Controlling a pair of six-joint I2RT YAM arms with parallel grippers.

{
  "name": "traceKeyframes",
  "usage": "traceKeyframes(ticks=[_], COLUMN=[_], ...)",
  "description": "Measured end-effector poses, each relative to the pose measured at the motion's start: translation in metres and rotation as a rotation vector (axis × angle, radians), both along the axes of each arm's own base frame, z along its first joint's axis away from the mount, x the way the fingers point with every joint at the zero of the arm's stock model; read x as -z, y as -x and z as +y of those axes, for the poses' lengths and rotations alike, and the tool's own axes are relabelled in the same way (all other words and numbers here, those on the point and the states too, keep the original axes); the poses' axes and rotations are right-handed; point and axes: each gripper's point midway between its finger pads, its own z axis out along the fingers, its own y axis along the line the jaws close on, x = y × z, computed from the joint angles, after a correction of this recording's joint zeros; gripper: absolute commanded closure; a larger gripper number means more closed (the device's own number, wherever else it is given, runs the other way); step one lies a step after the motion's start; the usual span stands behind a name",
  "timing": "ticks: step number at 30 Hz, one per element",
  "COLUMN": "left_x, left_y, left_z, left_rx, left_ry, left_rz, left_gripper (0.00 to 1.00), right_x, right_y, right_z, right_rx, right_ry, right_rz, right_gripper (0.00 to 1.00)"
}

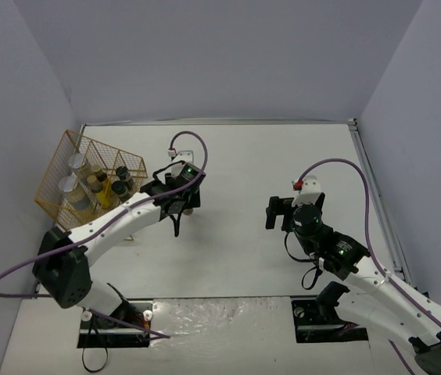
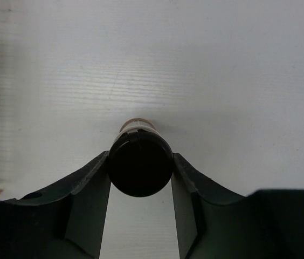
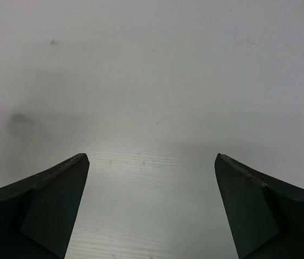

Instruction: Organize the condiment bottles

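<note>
Grey walls stand around a white table (image 1: 244, 164). The left end effector (image 2: 140, 162) is closed on a short jar with a round black lid (image 2: 139, 145), just right of the gold wire rack (image 1: 58, 160) holding the other bottles (image 1: 95, 183). It looks light, hard and smooth; gripping at the lid seems best. The right end effector (image 3: 151, 159) is wide open and empty. No words can be read.
</note>
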Motion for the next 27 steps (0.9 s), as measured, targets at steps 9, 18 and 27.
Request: traceKeyframes(ticks=[9, 18, 27], left_x=[-0.09, -0.1, -0.041], left_y=[0.008, 0.015, 0.021], left_z=[0.105, 0.188, 0.212], left_rx=[-0.231, -0.435, -0.493], left_ry=[0.054, 0.002, -0.034], left_rz=[-0.184, -0.195, -0.056], left_gripper=[0.98, 0.98, 0.92], right_x=[0.0, 0.002, -0.003], right_y=[-0.001, -0.001, 0.0], right_z=[-0.001, -0.001, -0.003], right_rx=[0.003, 0.004, 0.004], right_ry=[0.002, 0.008, -0.007], right_rz=[0.0, 0.005, -0.011], right_gripper=[0.0, 0.0, 0.0])
